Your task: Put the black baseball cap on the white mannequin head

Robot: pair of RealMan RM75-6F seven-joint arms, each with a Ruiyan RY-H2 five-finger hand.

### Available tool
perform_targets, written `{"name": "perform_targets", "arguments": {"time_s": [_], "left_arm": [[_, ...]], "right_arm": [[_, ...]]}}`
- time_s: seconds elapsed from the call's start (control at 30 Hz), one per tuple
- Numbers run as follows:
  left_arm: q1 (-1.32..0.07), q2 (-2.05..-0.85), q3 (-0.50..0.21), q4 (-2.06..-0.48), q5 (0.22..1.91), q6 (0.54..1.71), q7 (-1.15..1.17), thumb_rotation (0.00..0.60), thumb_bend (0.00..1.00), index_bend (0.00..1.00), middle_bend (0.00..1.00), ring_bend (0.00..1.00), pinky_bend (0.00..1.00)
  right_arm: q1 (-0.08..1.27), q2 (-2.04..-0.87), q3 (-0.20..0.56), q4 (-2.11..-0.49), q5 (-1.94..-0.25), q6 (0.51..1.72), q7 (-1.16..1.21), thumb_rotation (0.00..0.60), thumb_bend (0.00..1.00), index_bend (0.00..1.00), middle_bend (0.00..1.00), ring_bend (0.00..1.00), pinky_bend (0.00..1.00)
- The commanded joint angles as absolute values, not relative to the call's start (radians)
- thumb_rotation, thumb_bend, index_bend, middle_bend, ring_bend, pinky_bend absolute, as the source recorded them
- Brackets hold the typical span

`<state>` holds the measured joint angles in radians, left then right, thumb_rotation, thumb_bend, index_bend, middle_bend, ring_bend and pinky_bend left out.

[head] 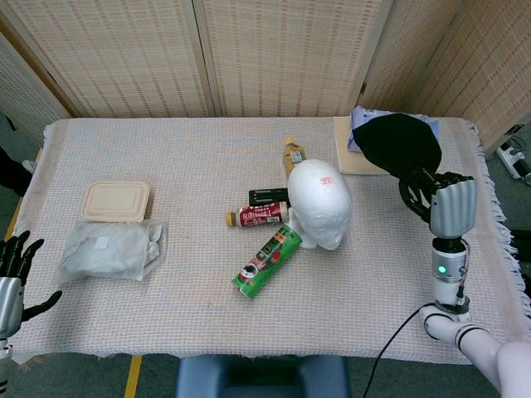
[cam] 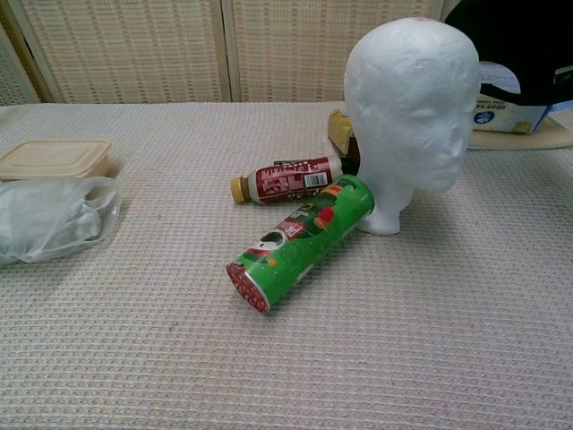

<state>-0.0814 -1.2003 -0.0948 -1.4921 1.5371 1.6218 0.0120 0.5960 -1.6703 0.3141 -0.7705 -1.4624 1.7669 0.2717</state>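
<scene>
The white mannequin head (head: 320,202) (cam: 414,112) stands upright at the table's middle, bare on top. My right hand (head: 444,205) holds the black baseball cap (head: 397,143) (cam: 526,49) in the air, to the right of the mannequin head and above the table's far right part. The cap is clear of the head. In the chest view only the cap shows, at the top right corner; the hand itself is out of that frame. My left hand (head: 12,267) hangs at the table's near left edge with its fingers spread and nothing in it.
A green snack can (head: 267,261) and a red bottle (head: 259,216) lie against the mannequin's base, a yellow bottle (head: 293,155) behind it. A blue wipes pack (head: 358,124) on a board sits under the cap. A lidded box (head: 116,201) and plastic bag (head: 111,251) lie left.
</scene>
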Motion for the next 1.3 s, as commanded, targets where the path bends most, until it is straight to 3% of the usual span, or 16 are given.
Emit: {"name": "perform_targets", "arguments": {"time_s": [0.03,0.2,0.5,0.9,1.13,1.27,1.3], "left_arm": [[-0.081,-1.2,-0.096,-1.492,1.536,1.623,0.012,0.6,0.15,0.17,0.08,0.01,0.1],[-0.077,-1.194,-0.101,-1.498,1.535,1.635,0.004,0.6,0.15,0.17,0.08,0.01,0.1],[-0.072,-1.185,-0.105,-1.507,1.541,1.65,-0.004,0.6,0.15,0.17,0.08,0.01,0.1],[-0.071,-1.182,-0.102,-1.52,1.551,1.655,-0.014,0.6,0.15,0.17,0.08,0.01,0.11],[-0.072,-1.182,-0.1,-1.522,1.548,1.647,-0.013,0.6,0.15,0.17,0.08,0.01,0.11],[-0.071,-1.18,-0.103,-1.521,1.547,1.65,-0.014,0.6,0.15,0.17,0.08,0.01,0.11],[-0.071,-1.18,-0.103,-1.521,1.546,1.65,-0.014,0.6,0.15,0.17,0.08,0.01,0.11]], "right_arm": [[0.642,-1.615,0.298,-0.952,-1.543,1.803,0.133,0.6,0.52,0.66,1.0,1.0,1.0],[0.668,-1.584,0.284,-1.098,-1.601,1.787,0.016,0.6,0.52,0.66,1.0,1.0,1.0],[0.651,-1.562,0.217,-1.222,-1.724,1.813,-0.081,0.6,0.52,0.67,1.0,1.0,1.0],[0.569,-1.569,0.103,-1.158,-1.827,1.838,-0.088,0.6,0.52,0.67,1.0,1.0,1.0],[0.548,-1.606,0.081,-1.097,-1.839,1.831,-0.058,0.6,0.52,0.67,1.0,1.0,1.0],[0.539,-1.615,0.08,-1.077,-1.839,1.829,-0.051,0.6,0.46,0.57,1.0,1.0,1.0],[0.536,-1.615,0.081,-1.074,-1.839,1.831,-0.05,0.6,0.4,0.49,1.0,1.0,1.0]]}}
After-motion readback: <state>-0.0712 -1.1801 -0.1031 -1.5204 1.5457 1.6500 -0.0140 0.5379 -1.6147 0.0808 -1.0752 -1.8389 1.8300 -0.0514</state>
